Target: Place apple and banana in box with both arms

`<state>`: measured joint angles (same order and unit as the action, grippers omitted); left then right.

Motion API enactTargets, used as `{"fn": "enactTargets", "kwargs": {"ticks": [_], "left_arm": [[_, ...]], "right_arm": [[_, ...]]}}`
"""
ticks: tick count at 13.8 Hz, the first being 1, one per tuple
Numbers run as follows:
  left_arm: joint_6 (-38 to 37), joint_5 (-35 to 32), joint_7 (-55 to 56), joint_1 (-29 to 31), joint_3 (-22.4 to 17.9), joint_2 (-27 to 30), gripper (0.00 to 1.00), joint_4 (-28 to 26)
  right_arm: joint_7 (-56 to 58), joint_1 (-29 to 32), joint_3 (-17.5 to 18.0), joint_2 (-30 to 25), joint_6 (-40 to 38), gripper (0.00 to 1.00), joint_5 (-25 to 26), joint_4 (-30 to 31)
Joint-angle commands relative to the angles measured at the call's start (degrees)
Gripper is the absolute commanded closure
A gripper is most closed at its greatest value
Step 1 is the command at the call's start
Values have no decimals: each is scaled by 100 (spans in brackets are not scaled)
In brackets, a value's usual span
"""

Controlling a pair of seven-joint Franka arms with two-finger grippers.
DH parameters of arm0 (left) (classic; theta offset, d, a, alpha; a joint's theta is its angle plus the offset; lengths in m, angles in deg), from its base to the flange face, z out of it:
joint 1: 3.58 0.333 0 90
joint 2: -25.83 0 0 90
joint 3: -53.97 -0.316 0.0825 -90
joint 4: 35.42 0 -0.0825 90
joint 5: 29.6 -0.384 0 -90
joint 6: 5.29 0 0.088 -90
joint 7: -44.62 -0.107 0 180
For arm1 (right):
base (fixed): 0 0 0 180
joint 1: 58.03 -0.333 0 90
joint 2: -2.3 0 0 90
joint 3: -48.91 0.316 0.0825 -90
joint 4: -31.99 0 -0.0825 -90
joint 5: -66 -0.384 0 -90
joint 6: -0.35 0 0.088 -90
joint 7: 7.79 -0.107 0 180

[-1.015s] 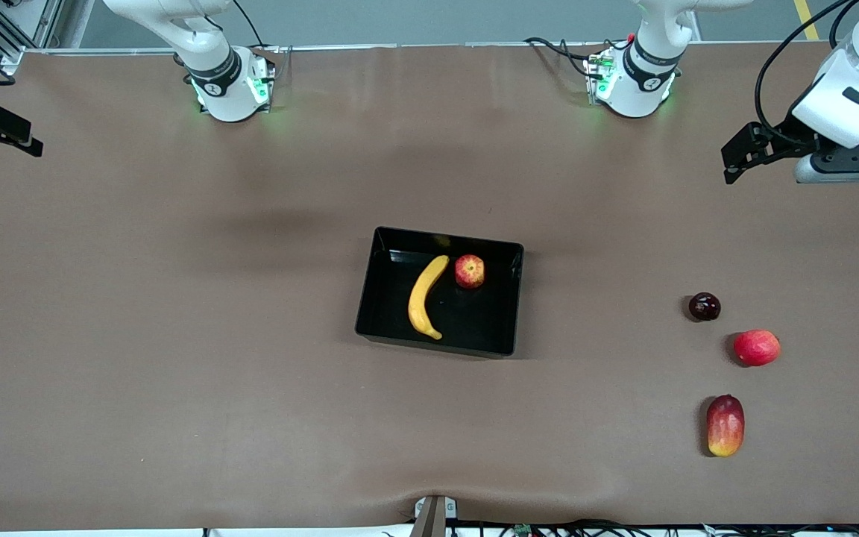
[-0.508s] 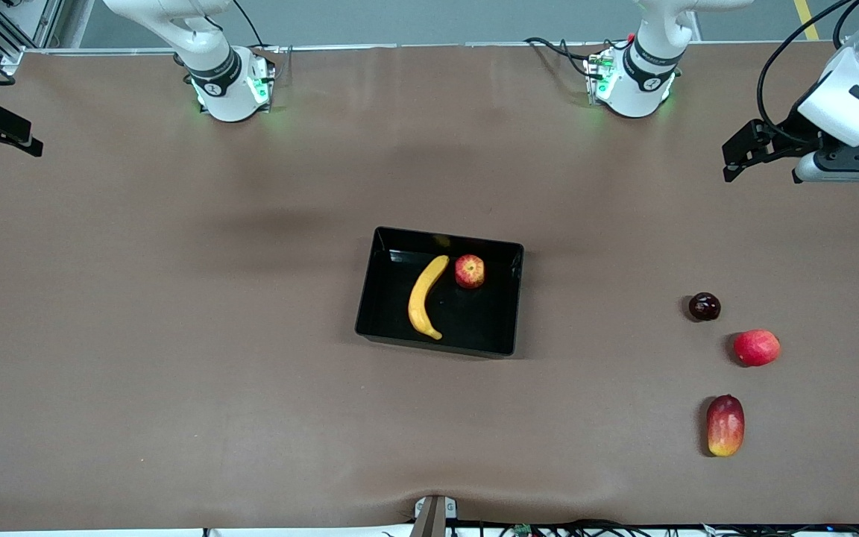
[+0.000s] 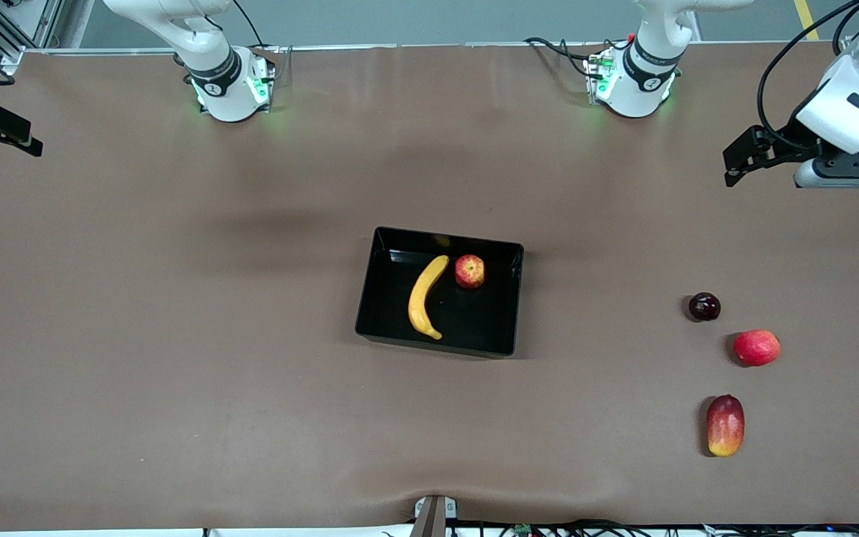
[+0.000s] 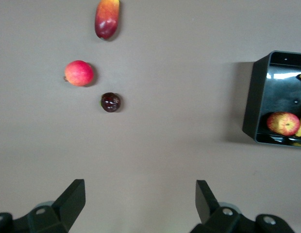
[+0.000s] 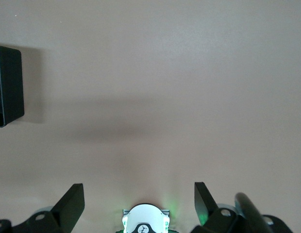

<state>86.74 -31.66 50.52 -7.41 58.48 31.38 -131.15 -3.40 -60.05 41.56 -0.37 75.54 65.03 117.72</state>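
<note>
The black box (image 3: 388,246) stands mid-table. In it lie the yellow banana (image 3: 423,298) and, touching nothing else, the small red apple (image 3: 470,271) beside the banana's upper end. From the left wrist view the box (image 4: 255,97) shows at the edge with the apple (image 4: 283,123) inside. My left gripper (image 4: 139,199) hangs open and empty, high over bare table at the left arm's end. My right gripper (image 5: 139,201) is also open and empty, high over bare table, with a corner of the box (image 5: 9,85) in sight.
Three loose fruits lie toward the left arm's end: a dark plum (image 3: 704,306), a smooth red-pink fruit (image 3: 756,347) and a red-yellow mango (image 3: 725,425), the mango nearest the front camera. Cables run near the left arm's base (image 3: 634,82).
The left arm's wrist has drifted slightly toward its end of the table. The right arm, the box and all fruits have stayed where they were.
</note>
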Motion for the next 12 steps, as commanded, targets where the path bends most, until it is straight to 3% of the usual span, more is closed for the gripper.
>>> {"fn": "enactTargets", "kwargs": {"ticks": [1,12], "left_arm": [[-45,-136,-72,-3,-11,-28,0,151],[-62,-22,640,32,-11,-28,0,221]], "right_arm": [[-35,-18,-3,-119,-39,0,26,58],[-26,-36,5,-128,-30,0,26,58]]}}
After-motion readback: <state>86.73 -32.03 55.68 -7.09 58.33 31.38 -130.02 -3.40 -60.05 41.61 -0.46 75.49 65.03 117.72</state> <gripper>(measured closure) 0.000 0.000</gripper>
